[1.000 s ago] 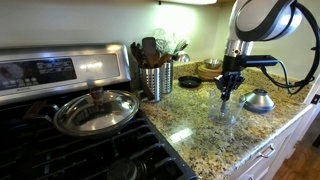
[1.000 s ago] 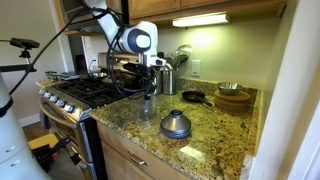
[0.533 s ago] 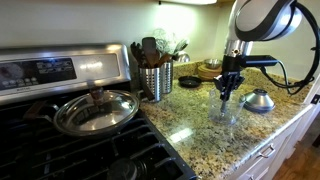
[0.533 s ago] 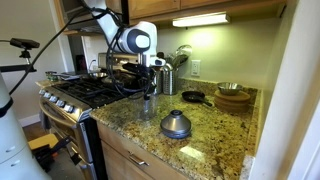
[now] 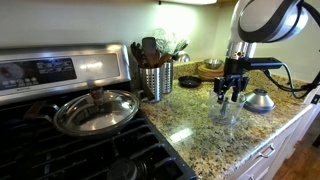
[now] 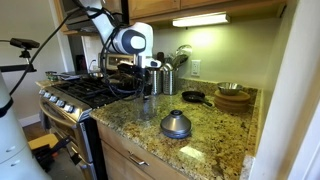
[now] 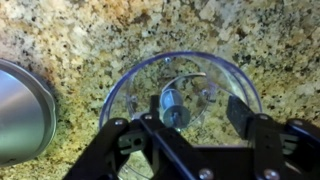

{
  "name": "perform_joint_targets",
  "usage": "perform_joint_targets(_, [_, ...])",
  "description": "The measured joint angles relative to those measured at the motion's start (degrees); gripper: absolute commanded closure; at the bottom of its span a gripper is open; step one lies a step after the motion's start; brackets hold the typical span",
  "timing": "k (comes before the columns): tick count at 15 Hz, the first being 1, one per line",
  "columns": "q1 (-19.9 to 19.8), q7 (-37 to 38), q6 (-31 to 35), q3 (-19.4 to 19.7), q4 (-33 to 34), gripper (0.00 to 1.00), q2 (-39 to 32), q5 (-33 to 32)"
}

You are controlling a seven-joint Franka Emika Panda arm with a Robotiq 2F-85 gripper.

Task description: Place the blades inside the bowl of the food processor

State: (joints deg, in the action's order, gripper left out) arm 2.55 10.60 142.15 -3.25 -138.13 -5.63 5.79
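The gripper (image 7: 180, 128), jaws spread and empty, hung directly above the bowl of the food processor (image 7: 128, 76), inside which the blades (image 7: 172, 103) stood, stem pointing up at it.

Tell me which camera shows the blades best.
The wrist view: it looks straight down into the clear bowl, where the blades sit stem up. In both exterior views they are harder to make out.
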Motion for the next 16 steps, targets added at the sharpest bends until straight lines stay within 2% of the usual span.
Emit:
perform_joint_targets(7, [-0.08, -0.43, -1.33, 0.05, -2.19, 0.00, 6.44, 0.59])
perform_joint_targets(12, [-0.15, -0.47, -6.91, 0.15, -2.29, 0.00, 12.12, 0.59])
perform_joint_targets(16, [-0.15, -0.47, -7.07, 0.11, -2.25, 0.00, 12.10, 0.55])
